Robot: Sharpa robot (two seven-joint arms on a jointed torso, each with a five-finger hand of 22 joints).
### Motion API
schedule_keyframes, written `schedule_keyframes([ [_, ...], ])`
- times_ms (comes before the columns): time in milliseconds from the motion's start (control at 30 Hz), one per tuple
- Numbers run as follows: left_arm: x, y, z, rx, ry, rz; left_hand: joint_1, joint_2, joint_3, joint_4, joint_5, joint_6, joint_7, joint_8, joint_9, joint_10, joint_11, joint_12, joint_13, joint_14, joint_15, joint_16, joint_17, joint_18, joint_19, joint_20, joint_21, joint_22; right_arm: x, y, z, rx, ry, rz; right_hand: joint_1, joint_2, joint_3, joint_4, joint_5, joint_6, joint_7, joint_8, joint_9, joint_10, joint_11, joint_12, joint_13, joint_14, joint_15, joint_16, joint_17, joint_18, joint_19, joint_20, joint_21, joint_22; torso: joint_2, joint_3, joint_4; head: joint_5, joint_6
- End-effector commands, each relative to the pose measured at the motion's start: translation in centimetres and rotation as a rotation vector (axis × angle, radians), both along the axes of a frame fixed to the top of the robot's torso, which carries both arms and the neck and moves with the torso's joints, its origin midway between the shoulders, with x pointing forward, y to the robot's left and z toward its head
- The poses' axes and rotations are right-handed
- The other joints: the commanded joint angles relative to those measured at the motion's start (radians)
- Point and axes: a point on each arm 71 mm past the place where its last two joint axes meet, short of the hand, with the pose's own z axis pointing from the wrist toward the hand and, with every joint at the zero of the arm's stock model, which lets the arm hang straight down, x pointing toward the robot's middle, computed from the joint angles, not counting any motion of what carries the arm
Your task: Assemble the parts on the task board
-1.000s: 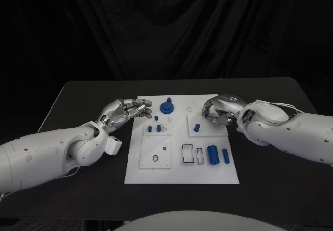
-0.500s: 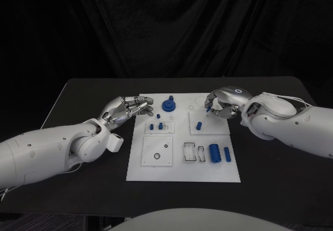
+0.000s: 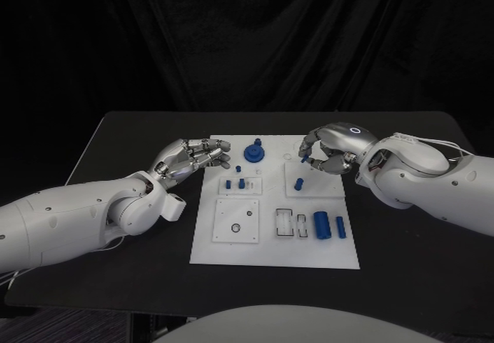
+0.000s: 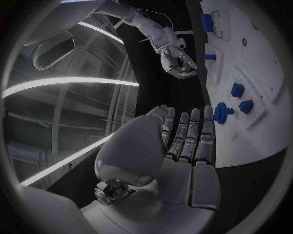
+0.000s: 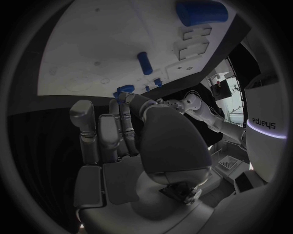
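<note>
The white task board (image 3: 309,250) lies in the middle of the table. On it are a blue knob (image 3: 252,153), two short pegs (image 3: 235,184), a peg (image 3: 298,184), a thick cylinder (image 3: 320,224) and a thin one (image 3: 339,227). My right hand (image 3: 328,151) hovers over the board's far right corner and pinches a small blue piece (image 3: 302,161) at its fingertips. My left hand (image 3: 193,160) hangs over the far left corner with nothing in it. The left wrist view shows its fingers (image 4: 186,141) stretched out beside the knob (image 4: 221,112), with the right hand (image 4: 177,63) beyond.
Rectangular slots (image 3: 290,223) lie beside the thick cylinder, and a plate with a round hole (image 3: 235,229) sits on the board's near left. Black table (image 3: 412,257) surrounds the board. The right wrist view shows the peg (image 5: 144,62) and the thick cylinder (image 5: 201,10).
My right hand has lifted a little towards the board's far edge, and the small blue piece now shows at its fingertips. The left hand has barely moved. The camera has shifted slightly.
</note>
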Motion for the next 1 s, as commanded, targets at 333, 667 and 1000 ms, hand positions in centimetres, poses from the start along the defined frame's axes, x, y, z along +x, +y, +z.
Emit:
schedule_keyframes([
  [333, 0.0, 0.4, 0.7, -0.061, -0.105, 0.013, -0.036, 0.006, -0.029, 0.036, -0.003, -0.022, 0.012, 0.005, -0.014, -0.037, 0.01, 0.033, -0.03, -0.08, -0.01, -0.032, -0.031, 0.002, -0.108, -0.015, -0.008, -0.063, -2.7, 5.0, 0.5, 0.079, 0.0, 0.144, 0.007, -0.005, 0.001, -0.001, 0.014, -0.001, -0.002, -0.012, 0.003, 0.014, -0.001, -0.008, -0.005, 0.009, -0.003, 0.004, 0.013, 0.004, 0.009, -0.005, 0.004, 0.089, -0.001, 0.0006, -0.001, 0.005, -0.015],
  [667, -0.1, 1.1, 0.7, -0.051, -0.101, 0.029, -0.033, 0.009, -0.029, 0.035, 0.001, -0.02, 0.013, 0.007, -0.015, -0.038, 0.011, 0.036, -0.033, -0.083, -0.008, -0.034, -0.034, 0.0, -0.116, -0.014, -0.008, -0.07, -3.6, 8.2, -0.5, 0.066, 0.022, 0.209, 0.008, -0.006, -0.001, 0.0, 0.021, -0.001, -0.001, -0.022, 0.004, 0.019, -0.001, -0.011, -0.009, 0.032, -0.003, 0.022, 0.046, -0.003, 0.036, -0.005, 0.036, 0.1, -0.003, -0.002, 0.0013, 0.009, -0.028],
  [1000, -0.1, 1.5, 0.6, -0.054, -0.086, 0.049, -0.032, 0.01, -0.029, 0.035, 0.002, -0.017, 0.014, 0.009, -0.016, -0.035, 0.013, 0.04, -0.035, -0.082, -0.007, -0.033, -0.035, 0.0, -0.117, -0.013, -0.007, -0.073, -4.5, 10.5, -2.2, 0.0, 0.038, 0.265, 0.009, -0.009, -0.01, 0.002, 0.049, -0.002, 0.0, -0.036, 0.005, 0.018, 0.0, -0.015, -0.014, 0.034, -0.002, 0.025, 0.045, -0.004, 0.042, -0.005, 0.039, 0.102, -0.007, -0.004, 0.0011, 0.024, -0.028],
])
